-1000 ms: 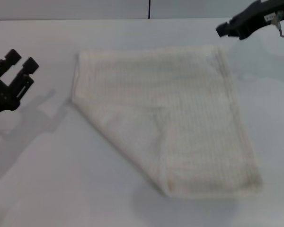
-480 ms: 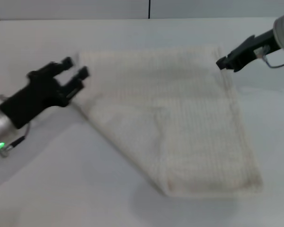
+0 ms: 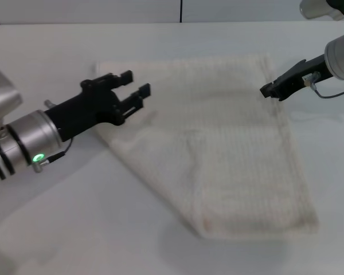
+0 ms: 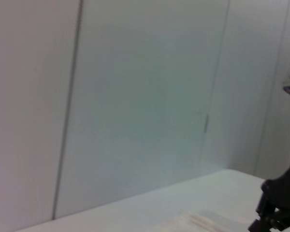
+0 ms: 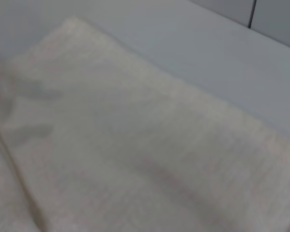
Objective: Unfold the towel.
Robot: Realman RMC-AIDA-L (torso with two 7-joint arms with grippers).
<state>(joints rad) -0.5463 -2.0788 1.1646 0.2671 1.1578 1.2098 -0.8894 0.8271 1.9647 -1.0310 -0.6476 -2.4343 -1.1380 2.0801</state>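
The towel [image 3: 229,143] lies folded on the white table, a cream-white ribbed cloth with a diagonal folded edge on its left side. My left gripper [image 3: 135,83] is open. It hovers over the towel's far left corner with nothing between its black fingers. My right gripper [image 3: 268,90] is at the towel's far right edge, just above the cloth. The right wrist view is mostly filled by the towel [image 5: 135,159] seen from close above. The left wrist view catches a strip of the towel [image 4: 203,223] and the right gripper [image 4: 275,203] farther off.
The white table [image 3: 74,229] extends on all sides of the towel. A pale panelled wall [image 4: 135,96] stands behind its far edge.
My left arm has swung in from the left and now reaches over the towel's far left corner. My right gripper has come down from the far right to the towel's right edge.
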